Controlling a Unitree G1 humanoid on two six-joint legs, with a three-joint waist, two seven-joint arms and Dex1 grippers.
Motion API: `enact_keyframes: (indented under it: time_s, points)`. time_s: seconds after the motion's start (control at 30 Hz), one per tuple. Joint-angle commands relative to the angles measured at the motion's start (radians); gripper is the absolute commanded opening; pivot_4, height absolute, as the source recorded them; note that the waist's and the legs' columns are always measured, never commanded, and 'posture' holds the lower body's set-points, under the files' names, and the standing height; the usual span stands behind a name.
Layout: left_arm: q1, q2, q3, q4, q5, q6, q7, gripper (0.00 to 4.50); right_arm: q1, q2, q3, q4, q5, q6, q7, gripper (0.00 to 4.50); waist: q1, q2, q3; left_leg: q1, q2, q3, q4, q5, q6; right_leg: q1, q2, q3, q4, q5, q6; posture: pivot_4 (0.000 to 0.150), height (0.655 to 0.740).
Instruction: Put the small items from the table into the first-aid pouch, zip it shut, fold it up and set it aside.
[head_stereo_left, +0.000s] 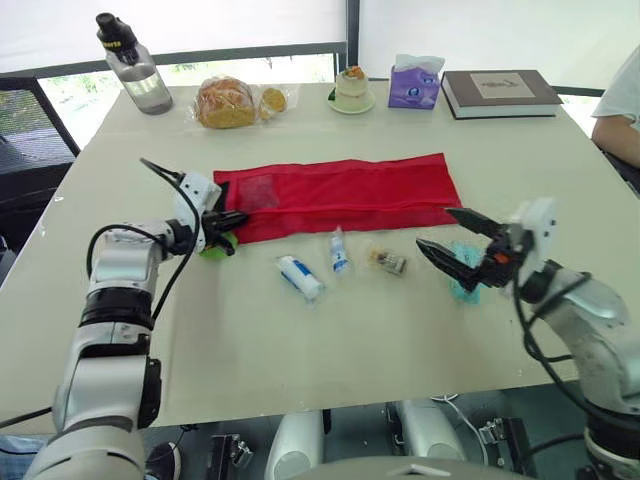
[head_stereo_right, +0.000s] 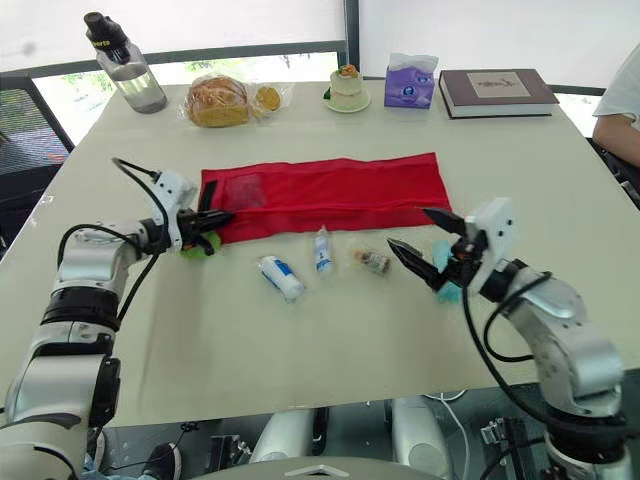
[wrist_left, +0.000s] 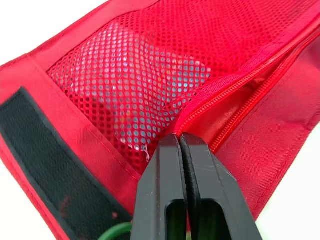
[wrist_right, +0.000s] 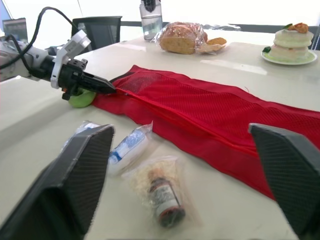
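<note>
left pincer (head_stereo_left: 240, 216): pressed together on the zipper (wrist_left: 235, 82) at the pouch's left end | pouch (head_stereo_left: 340, 192): red mesh, lying flat and long on the table (head_stereo_left: 300, 360), zipper partly open | roll (head_stereo_left: 299, 277), tube (head_stereo_left: 339, 250), small bottle (head_stereo_left: 387, 261): just in front of the pouch | right pincer (head_stereo_left: 432, 226): spread wide, near the pouch's right end

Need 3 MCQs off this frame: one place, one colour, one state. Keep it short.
1. Where on the pouch is the left pincer?
A) its left end
B) its middle
C) its right end

2. The pouch is:
A) blue
B) red
C) white

3. The right pincer is:
A) shut, empty
B) shut on the pouch
C) open

Answers:
1 A, it is clamped on the zipper at that end.
2 B, both the mesh and the cloth are red.
3 C, its jaws stand wide apart.
</note>
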Motion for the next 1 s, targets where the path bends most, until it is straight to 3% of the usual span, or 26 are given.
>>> enact_keyframes:
  time_s: [0.03,0.33,0.43,0.63,0.73,0.83,1.0]
  points:
    - [0.023,0.045,0.043,-0.011,-0.001,-0.011,0.014,0.00,0.015,-0.065,-0.080,-0.080,0.105,0.017,0.026,4.46,0.000,0.000,0.000,0.000,0.000,0.000,0.000,0.000,0.000,0.000,0.000,0.000,0.000,0.000,0.000,0.150,0.7400]
    - [0.110,0.084,0.067,-0.155,-0.054,0.084,-0.051,0.00,0.041,-0.158,-0.084,-0.109,0.125,-0.002,0.007,4.46,0.001,0.000,0.000,0.000,0.000,0.000,0.000,0.000,0.000,0.000,0.000,0.000,0.000,0.000,0.000,0.150,0.7400]
    - [0.117,0.087,0.070,-0.180,-0.040,0.098,-0.021,0.66,0.035,-0.162,-0.075,-0.113,0.131,-0.001,-0.004,4.50,0.004,0.000,0.000,0.000,0.000,0.001,0.000,0.000,0.000,0.000,0.000,0.000,0.000,0.000,0.000,0.150,0.7400]
    - [0.097,0.076,0.060,-0.272,-0.092,0.139,-0.090,2.85,0.026,-0.181,-0.051,-0.104,0.110,-0.021,0.007,4.50,0.007,0.000,0.000,-0.001,0.000,0.000,0.001,0.000,0.000,0.000,0.000,0.000,0.000,0.000,0.000,0.150,0.7400]
    - [0.077,0.076,0.054,-0.308,-0.113,0.141,-0.136,4.19,0.004,-0.183,-0.045,-0.109,0.104,-0.017,-0.027,4.50,0.006,0.000,0.000,-0.001,0.000,0.001,0.001,0.000,0.000,0.000,-0.001,0.000,0.000,0.000,0.000,0.150,0.7400]
    - [0.043,0.045,0.035,-0.328,-0.117,0.114,-0.145,4.35,-0.006,-0.191,-0.027,-0.124,0.081,0.001,-0.070,4.50,0.006,0.000,0.000,0.000,0.000,0.000,0.001,0.000,0.000,0.000,0.000,0.000,0.000,0.000,0.000,0.150,0.7400]
    - [-0.032,-0.029,-0.082,-0.279,-0.001,-0.008,-0.110,4.35,-0.045,-0.196,0.032,-0.144,0.034,0.026,-0.140,4.50,0.011,0.000,0.000,-0.001,0.000,0.001,0.002,0.000,0.000,0.000,0.000,0.000,0.000,0.000,0.000,0.150,0.7400]
